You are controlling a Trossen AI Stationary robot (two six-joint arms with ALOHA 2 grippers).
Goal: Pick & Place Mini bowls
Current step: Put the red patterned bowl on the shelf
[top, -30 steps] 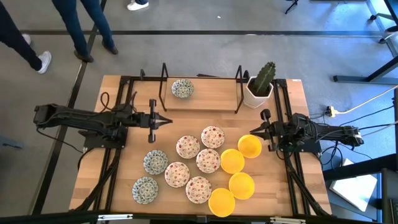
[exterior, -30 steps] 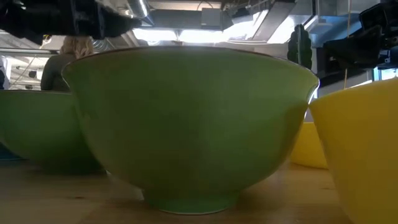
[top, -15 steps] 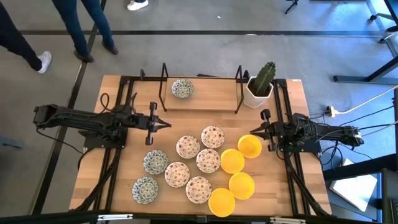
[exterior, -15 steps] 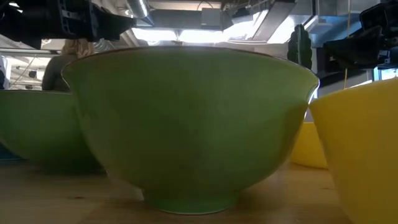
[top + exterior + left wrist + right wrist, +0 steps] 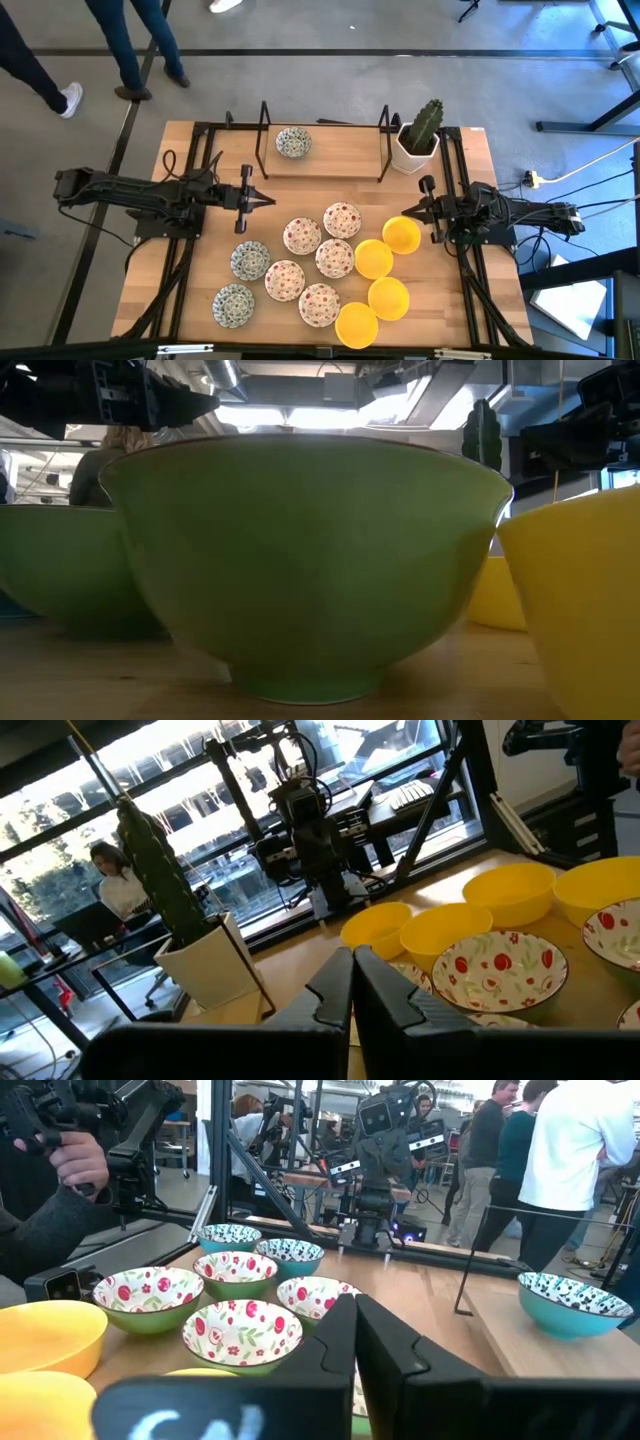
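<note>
- Green-blue patterned small round bowl (image 5: 293, 142) sits alone at the bench's (image 5: 470, 180) rack; we judge eleven clustered bowls remain.
- Left claw (image 5: 266, 199) and right claw (image 5: 405, 210) hover, fingers together, empty.

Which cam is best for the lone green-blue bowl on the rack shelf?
High view: the green-blue bowl shows whole, alone between the rack posts. Right wrist view catches it side-on at the frame edge. Low and left wrist views don't clearly show it.

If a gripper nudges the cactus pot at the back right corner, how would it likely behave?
The cactus pot probably tips rather than slides: the tall cactus rises well above its small base. It looks rigid and glazed, so likely slippery and breakable. It stands near the table edge.
</note>
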